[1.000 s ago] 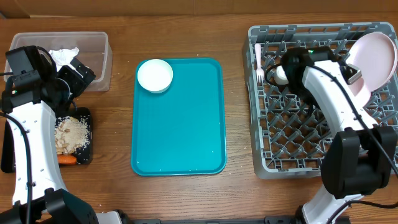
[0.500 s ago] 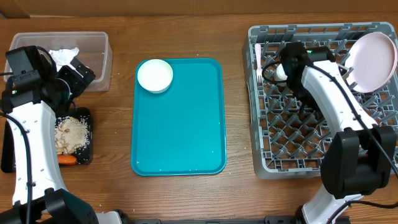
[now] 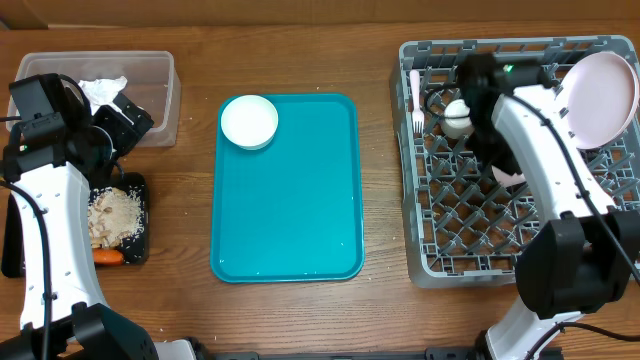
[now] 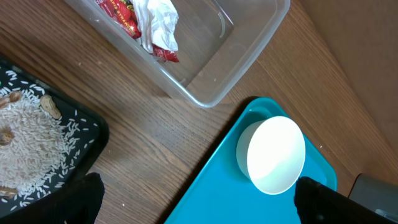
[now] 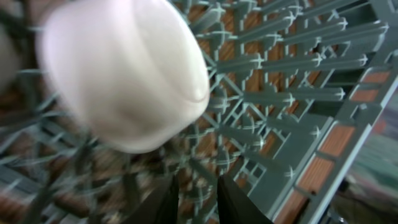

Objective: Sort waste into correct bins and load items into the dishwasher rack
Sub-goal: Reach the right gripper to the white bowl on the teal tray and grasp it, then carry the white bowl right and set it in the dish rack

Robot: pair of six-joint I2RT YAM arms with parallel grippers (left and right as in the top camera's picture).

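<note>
A white bowl (image 3: pixel 248 121) sits at the far left corner of the teal tray (image 3: pixel 290 200); it also shows in the left wrist view (image 4: pixel 275 155). My left gripper (image 3: pixel 128 118) (image 4: pixel 199 208) is open and empty, at the near right corner of the clear tub (image 3: pixel 165 95). The tub (image 4: pixel 249 43) holds a napkin (image 4: pixel 158 18) and a red wrapper (image 4: pixel 124 14). My right gripper (image 3: pixel 468 92) (image 5: pixel 200 202) is open and empty above the grey rack (image 3: pixel 470 255), in front and to the right of the small white cup (image 3: pixel 458 115) (image 5: pixel 124 74) that rests in it.
A pink plate (image 3: pixel 603 97) leans in the rack's far right corner. A white fork (image 3: pixel 416 100) lies along its left side. The black tray (image 3: pixel 143 250) holds beige scraps (image 3: pixel 112 215) and a carrot (image 3: pixel 108 257). A pale dish (image 3: pixel 507 176) peeks from under my right arm.
My right gripper has moved left, toward the cup in the rack. The left arm has not moved.
</note>
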